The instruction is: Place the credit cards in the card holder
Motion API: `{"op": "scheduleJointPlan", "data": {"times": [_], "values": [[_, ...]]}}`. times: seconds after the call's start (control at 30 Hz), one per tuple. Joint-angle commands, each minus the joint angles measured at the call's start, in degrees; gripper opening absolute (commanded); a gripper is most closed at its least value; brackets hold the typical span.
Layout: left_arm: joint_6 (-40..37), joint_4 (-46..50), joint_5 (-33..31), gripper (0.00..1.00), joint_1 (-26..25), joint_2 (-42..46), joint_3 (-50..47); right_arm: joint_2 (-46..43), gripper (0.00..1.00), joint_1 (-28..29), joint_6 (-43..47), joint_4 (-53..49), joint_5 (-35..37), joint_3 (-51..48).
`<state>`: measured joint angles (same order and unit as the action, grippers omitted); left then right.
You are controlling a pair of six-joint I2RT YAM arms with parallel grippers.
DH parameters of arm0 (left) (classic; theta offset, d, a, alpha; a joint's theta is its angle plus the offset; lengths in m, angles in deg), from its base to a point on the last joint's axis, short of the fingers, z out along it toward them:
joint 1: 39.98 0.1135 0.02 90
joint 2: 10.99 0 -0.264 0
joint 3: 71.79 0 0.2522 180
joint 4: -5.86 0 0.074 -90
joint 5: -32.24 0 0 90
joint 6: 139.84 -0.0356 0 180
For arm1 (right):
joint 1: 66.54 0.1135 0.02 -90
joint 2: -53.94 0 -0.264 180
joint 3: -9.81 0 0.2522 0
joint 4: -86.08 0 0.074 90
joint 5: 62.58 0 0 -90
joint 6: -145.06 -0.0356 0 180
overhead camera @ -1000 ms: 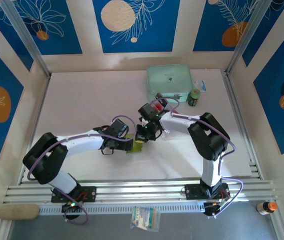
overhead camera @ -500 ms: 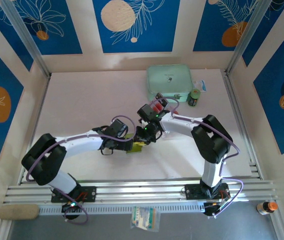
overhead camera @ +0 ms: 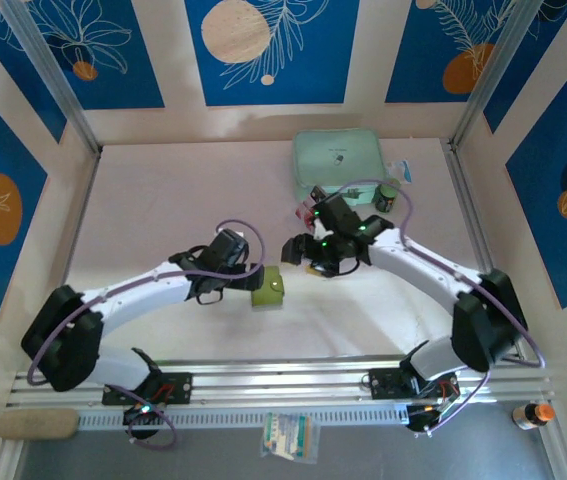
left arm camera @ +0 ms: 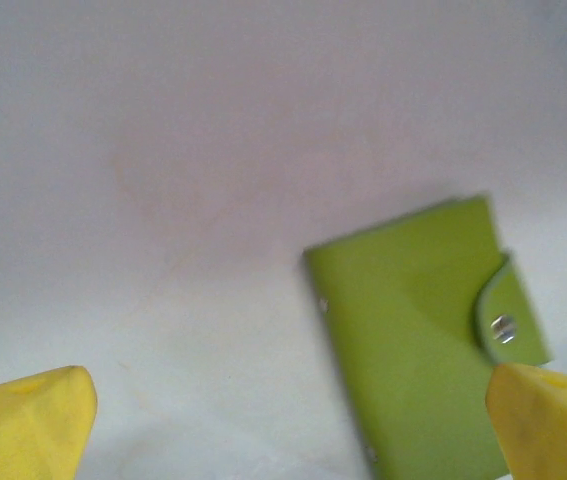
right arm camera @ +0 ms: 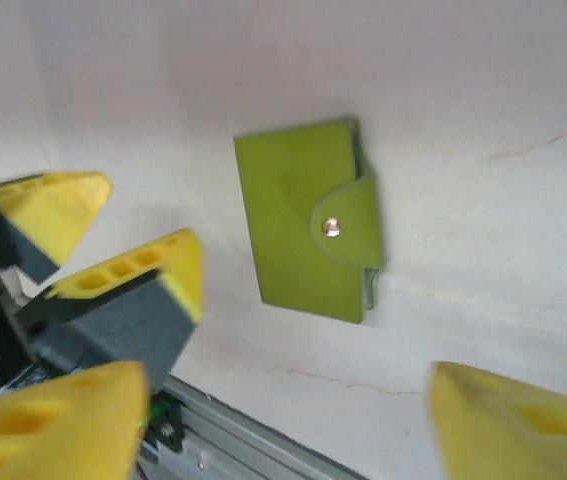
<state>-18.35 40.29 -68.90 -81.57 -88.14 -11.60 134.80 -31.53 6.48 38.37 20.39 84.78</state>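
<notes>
Here's the card holder (overhead camera: 269,288), flat on the white table (overhead camera: 163,200), a touch nearer than centre, flap folded over and snap fastened. The left gripper (left arm camera: 288,390) hovers above it with its yellow fingers spread wide and nothing held; the wallet lies close by one finger. The right gripper (right arm camera: 288,385) hangs over it from the far right, also wide open and empty. At the far side, the mint-green case (overhead camera: 338,165) sits by the back wall.

Bare table (left arm camera: 213,120) surrounds card holder (left arm camera: 413,330); left end effector (left arm camera: 288,380) just beside.
</notes>
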Motion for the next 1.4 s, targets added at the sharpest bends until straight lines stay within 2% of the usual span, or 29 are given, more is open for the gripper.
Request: {"op": "scheduleJointPlan", "data": {"times": [0.0,0.27,0.43,0.6,0.7,0.8,0.9,1.1,1.3,1.37], "values": [[-2.14,1.22,-4.92,1.0,2.15,5.33,3.71,-7.26,0.92,-3.69,2.82,-5.07,4.11,-0.26],[-9.62,-6.7,-16.01,1.0,10.91,13.81,1.65,-19.25,1.0,-18.38,9.15,-6.95,18.93,-0.88],[-23.6,-23.32,-23.44,1.0,15.49,17.43,-5.56,-25.5,0.99,-28.8,10.25,1.74,31.44,-9.09],[-31.35,-35.76,-25.31,1.0,22.12,17.87,-12.07,-29.08,0.99,-39.28,9.29,13.4,40.21,-18.57],[-30.43,-38.7,-23.68,1.0,27.16,16.45,-14.9,-27.23,0.99,-44.34,10.17,16.83,40.46,-21.44],[-30.93,-42.98,-21.61,1.0,29.13,13.09,-17.55,-24.13,0.99,-45.96,13.41,22.4,40.07,-24.9],[-33.1,-49.1,-21.35,1.0,29.25,8.36,-19.84,-21.0,0.99,-45.67,18.32,30.27,37.39,-28.2],[-32.59,-59.29,-21.16,1.0,29.37,0.86,-23.04,-15.9,0.99,-43.04,25.81,44.27,32.27,-32.55],[-34.2,-65.85,-19.69,1.0,29.67,-3.86,-24.36,-10.5,0.99,-40.64,32.17,57.46,26.07,-35.65],[-34.65,-68.75,-17.42,1.0,30.27,-5.04,-24.91,-8.56,0.99,-40.45,33.24,61.6,23.82,-36.86]]}}
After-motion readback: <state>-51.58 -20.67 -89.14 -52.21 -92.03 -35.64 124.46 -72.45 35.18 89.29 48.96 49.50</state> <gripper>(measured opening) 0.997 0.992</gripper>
